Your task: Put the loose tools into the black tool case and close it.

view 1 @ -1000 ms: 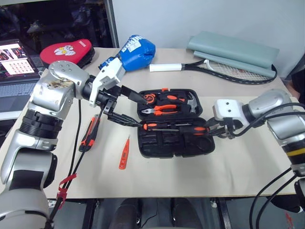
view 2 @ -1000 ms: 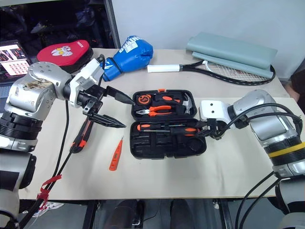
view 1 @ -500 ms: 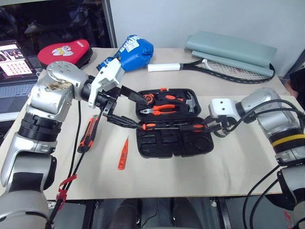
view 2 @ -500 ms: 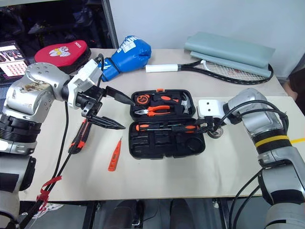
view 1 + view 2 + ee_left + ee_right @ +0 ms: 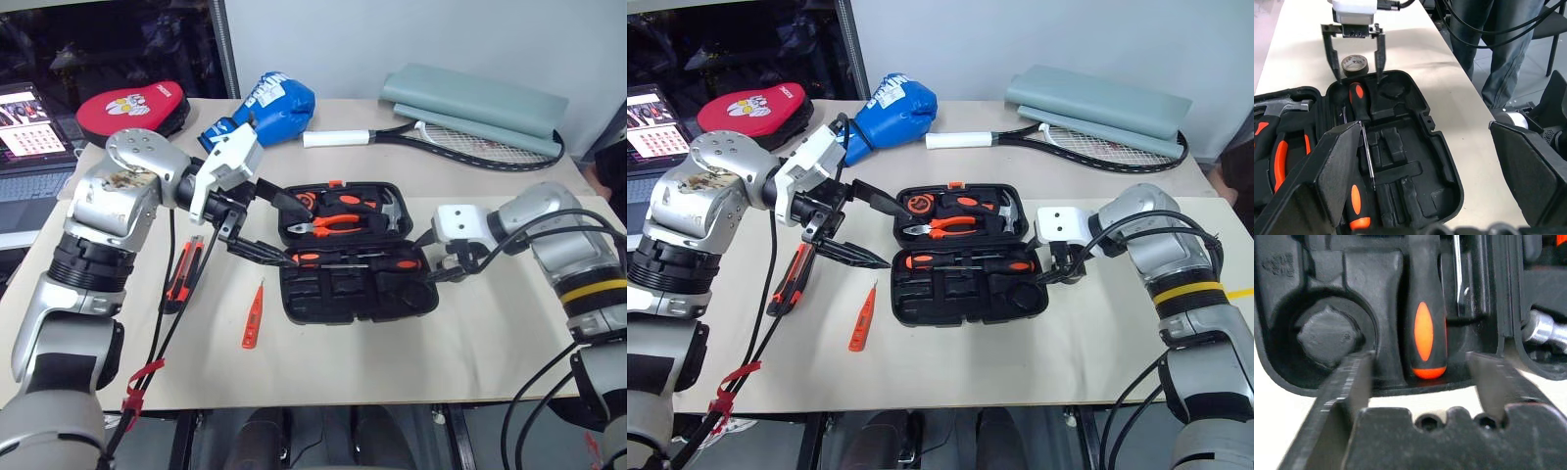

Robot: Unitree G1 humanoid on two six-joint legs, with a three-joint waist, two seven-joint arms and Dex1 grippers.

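The table (image 5: 470,343) carries a tennis racket (image 5: 460,139) and a blue boxing glove (image 5: 269,103) along its far side. The black tool case (image 5: 358,257) lies open at the middle, its far half holding pliers and a hammer, its near half holding two orange-and-black screwdrivers (image 5: 358,260) end to end in their recesses. The left gripper (image 5: 279,227) hovers at the case's left edge with its fingers spread wide and nothing between them. The right gripper (image 5: 438,259) sits at the case's right edge, fingers parted on either side of a screwdriver handle's butt without pinching it. The utility knife (image 5: 184,274) lies left of the case, well apart. The red tester pen (image 5: 253,315) lies nearer the case's front-left corner. The roll of tape (image 5: 1354,64) sits just outside the case by the right gripper.
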